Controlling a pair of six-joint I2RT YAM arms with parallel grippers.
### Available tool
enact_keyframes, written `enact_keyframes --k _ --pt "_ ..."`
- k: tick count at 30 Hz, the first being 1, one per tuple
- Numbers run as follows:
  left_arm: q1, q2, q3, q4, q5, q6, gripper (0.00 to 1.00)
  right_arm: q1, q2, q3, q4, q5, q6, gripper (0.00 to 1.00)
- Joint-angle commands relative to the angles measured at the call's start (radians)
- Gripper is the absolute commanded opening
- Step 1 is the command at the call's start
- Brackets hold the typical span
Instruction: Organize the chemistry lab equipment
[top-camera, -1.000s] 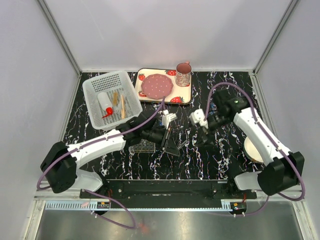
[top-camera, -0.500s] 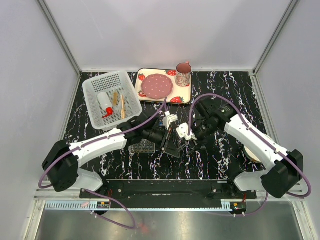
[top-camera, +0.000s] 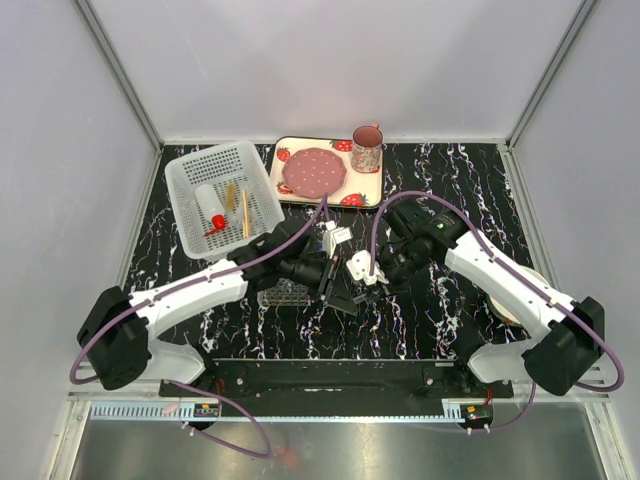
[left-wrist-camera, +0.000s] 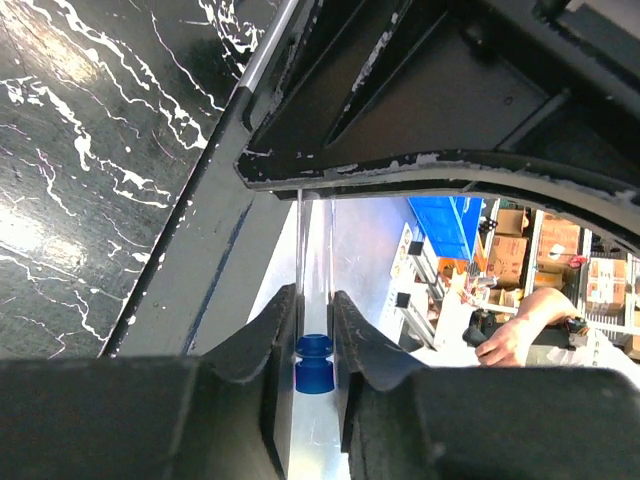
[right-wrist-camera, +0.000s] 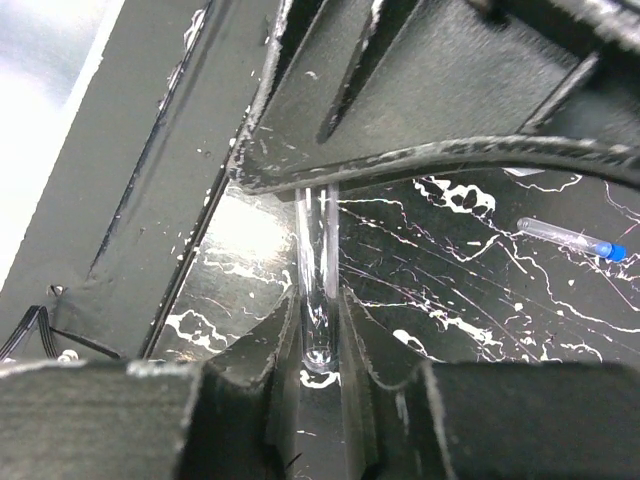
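Colleague: Black worktop (top-camera: 420, 322), glossy and veined white like marble, with pale walls around it. What have you got in hand?

Me: I've got one thin clear tube (right-wrist-camera: 314, 240) strung between both arms, above the near middle of the worktop. My left pincer (left-wrist-camera: 313, 300) is pinching it just beside its blue cap (left-wrist-camera: 313, 362), a waisted little stopper. My right pincer (right-wrist-camera: 318, 300) is pressed onto the other end, which is rounded and glassy.

Colleague: And the rest of the kit?

Me: I see a second blue-capped tube (right-wrist-camera: 572, 238) lying flat on the marble, apart from my right fingers. The clear grid rack (top-camera: 285, 293) sits under my left arm. Back left, a white perforated basket (top-camera: 175, 200) holds the red-capped white bottle (top-camera: 208, 198) and two tan wooden sticks (top-camera: 245, 213). Behind centre, the strawberry tray (top-camera: 365, 185) carries a pink plate (top-camera: 314, 172) and a mug (top-camera: 367, 148).
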Motion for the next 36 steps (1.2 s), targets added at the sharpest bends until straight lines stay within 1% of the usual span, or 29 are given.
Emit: enact_keyframes --k 1,2,3,5,6,7,10,11,12,13,14,15,16,17,18,19,20,21,23,25,28,30,33,34,36 --pt "0.028 -0.086 -0.017 0.054 -0.027 -0.048 0.27 0.007 -0.047 -0.015 -0.037 -0.034 -0.002 0.15" --pt "0.036 -0.095 -0.023 0.064 -0.034 -0.054 0.32 0.007 -0.052 -0.018 -0.031 -0.043 0.009 0.14" --pt "0.039 -0.118 -0.026 0.07 -0.042 -0.058 0.41 0.007 -0.058 -0.026 -0.02 -0.066 0.047 0.12" --pt "0.047 -0.139 -0.032 0.079 -0.068 -0.069 0.52 0.008 -0.063 -0.035 0.015 -0.09 0.092 0.11" --pt "0.05 -0.15 -0.034 0.079 -0.079 -0.071 0.57 0.008 -0.069 -0.044 0.03 -0.103 0.148 0.1" --pt "0.053 -0.176 -0.035 0.076 -0.091 -0.072 0.69 0.008 -0.069 -0.051 0.065 -0.123 0.178 0.09" --pt "0.062 -0.225 -0.049 0.073 -0.156 -0.063 0.82 0.005 -0.072 -0.078 0.153 -0.156 0.317 0.08" --pt "0.064 -0.26 -0.057 0.073 -0.207 -0.057 0.83 -0.004 -0.072 -0.084 0.176 -0.166 0.354 0.07" --pt "0.064 -0.282 -0.063 0.071 -0.238 -0.052 0.84 -0.012 -0.069 -0.098 0.202 -0.181 0.443 0.06" --pt "0.064 -0.302 -0.072 0.077 -0.272 -0.045 0.85 -0.024 -0.07 -0.106 0.268 -0.219 0.495 0.06" --pt "0.064 -0.349 -0.096 0.088 -0.338 -0.046 0.85 -0.06 -0.07 -0.115 0.302 -0.25 0.546 0.05" --pt "0.064 -0.372 -0.115 0.106 -0.369 -0.048 0.85 -0.079 -0.07 -0.136 0.339 -0.284 0.645 0.05" --pt "0.064 -0.397 -0.136 0.154 -0.405 -0.066 0.86 -0.096 -0.069 -0.15 0.415 -0.349 0.693 0.05" --pt "0.062 -0.426 -0.182 0.181 -0.476 -0.078 0.86 -0.116 -0.072 -0.161 0.454 -0.374 0.739 0.05" --pt "0.062 -0.477 -0.208 0.214 -0.51 -0.094 0.86 -0.139 -0.073 -0.185 0.495 -0.39 0.831 0.04" --pt "0.062 -0.503 -0.233 0.278 -0.542 -0.12 0.87 -0.148 -0.073 -0.198 0.565 -0.416 0.863 0.04" --pt "0.062 -0.524 -0.279 0.309 -0.6 -0.132 0.87 -0.154 -0.075 -0.209 0.593 -0.423 0.891 0.04" --pt "0.062 -0.561 -0.3 0.338 -0.629 -0.143 0.87 -0.16 -0.075 -0.228 0.616 -0.428 0.935 0.04" --pt "0.06 -0.583 -0.354 0.438 -0.683 -0.178 0.87 -0.164 -0.07 -0.244 0.672 -0.445 0.969 0.04" --pt "0.057 -0.583 -0.376 0.51 -0.708 -0.213 0.87 -0.171 -0.063 -0.264 0.733 -0.457 1.025 0.05" --pt "0.045 -0.537 -0.384 0.562 -0.731 -0.245 0.86 -0.183 -0.055 -0.275 0.799 -0.473 1.089 0.04" --pt "0.03 -0.512 -0.384 0.593 -0.743 -0.261 0.86 -0.187 -0.046 -0.278 0.814 -0.48 1.114 0.05" --pt "0.008 -0.454 -0.379 0.653 -0.754 -0.285 0.8 -0.193 -0.044 -0.29 0.844 -0.479 1.137 0.05" --pt "0.005 -0.442 -0.373 0.683 -0.746 -0.295 0.76 -0.194 -0.044 -0.296 0.857 -0.48 1.143 0.05" --pt "0.001 -0.402 -0.365 0.705 -0.737 -0.304 0.71 -0.202 -0.047 -0.308 0.87 -0.482 1.158 0.06"
